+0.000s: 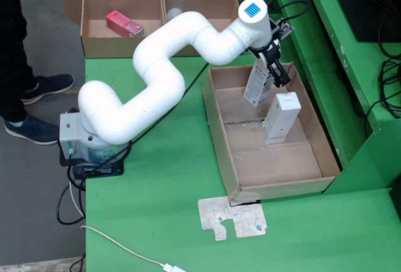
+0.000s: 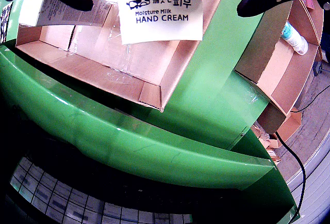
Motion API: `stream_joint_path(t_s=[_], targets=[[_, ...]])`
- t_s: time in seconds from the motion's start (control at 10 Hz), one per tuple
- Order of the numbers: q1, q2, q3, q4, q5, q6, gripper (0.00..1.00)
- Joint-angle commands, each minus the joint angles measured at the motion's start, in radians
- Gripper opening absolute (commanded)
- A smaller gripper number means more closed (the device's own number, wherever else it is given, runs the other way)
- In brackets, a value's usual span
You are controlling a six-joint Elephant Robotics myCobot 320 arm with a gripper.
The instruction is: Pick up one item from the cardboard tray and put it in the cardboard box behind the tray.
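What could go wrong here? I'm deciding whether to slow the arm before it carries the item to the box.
1. The gripper is open around the hand cream box near its top, and the box stands tilted; it could swing or slip in transit.
2. It rests in the tray, beside the wall; moving off without lifting first could snag it.
3. A second white box stands close by and may be knocked over.

claw (image 1: 273,65) open around white carton (image 1: 257,84) — tilted | in tray (image 1: 220,135)
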Motion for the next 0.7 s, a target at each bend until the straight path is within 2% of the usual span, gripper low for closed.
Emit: stream_joint_path(t_s=[0.0, 0.6], targets=[[-0.002, 0.05, 0.026, 0.011, 0.006, 0.004, 1.0], [-0.002, 0.05, 0.026, 0.011, 0.006, 0.004, 0.4]])
